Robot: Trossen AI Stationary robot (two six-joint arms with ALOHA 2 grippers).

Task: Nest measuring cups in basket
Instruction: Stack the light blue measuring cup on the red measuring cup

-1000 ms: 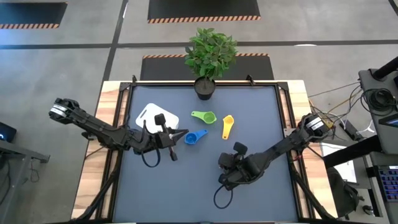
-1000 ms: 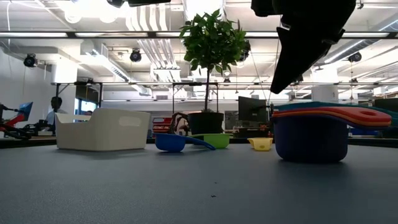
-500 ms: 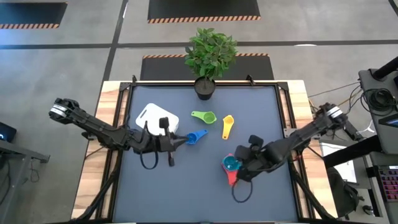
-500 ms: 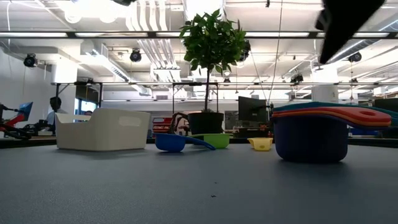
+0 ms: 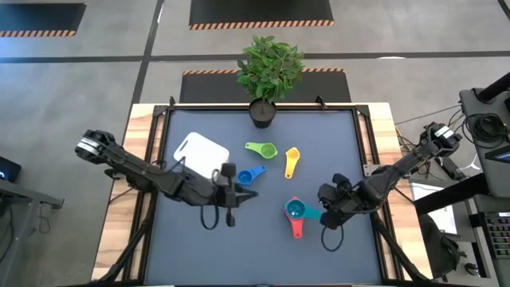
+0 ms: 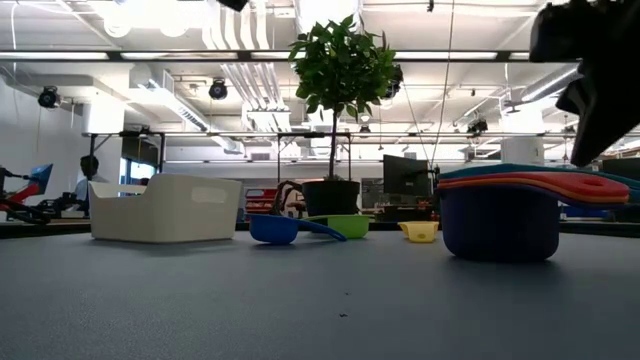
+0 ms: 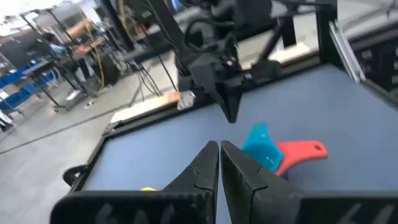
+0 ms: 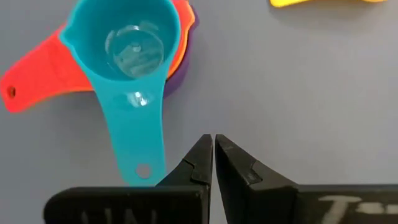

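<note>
Teal-topped cup stack (image 5: 296, 212) just beside closed, empty right gripper (image 5: 327, 215), left gripper (image 5: 232, 197) closed

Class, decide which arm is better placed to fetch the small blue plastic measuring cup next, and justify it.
Probably the left. The left gripper, fingers shut, sits just beside the small blue plastic measuring cup; the right gripper is farther, beyond the nested stack of cups.

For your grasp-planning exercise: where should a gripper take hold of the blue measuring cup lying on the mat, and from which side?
Grip the blue cup by its short flat handle, coming from above. The handle lies flat on the mat, pointing toward the yellow cup, clear of other things. The left gripper is nearest.
</note>
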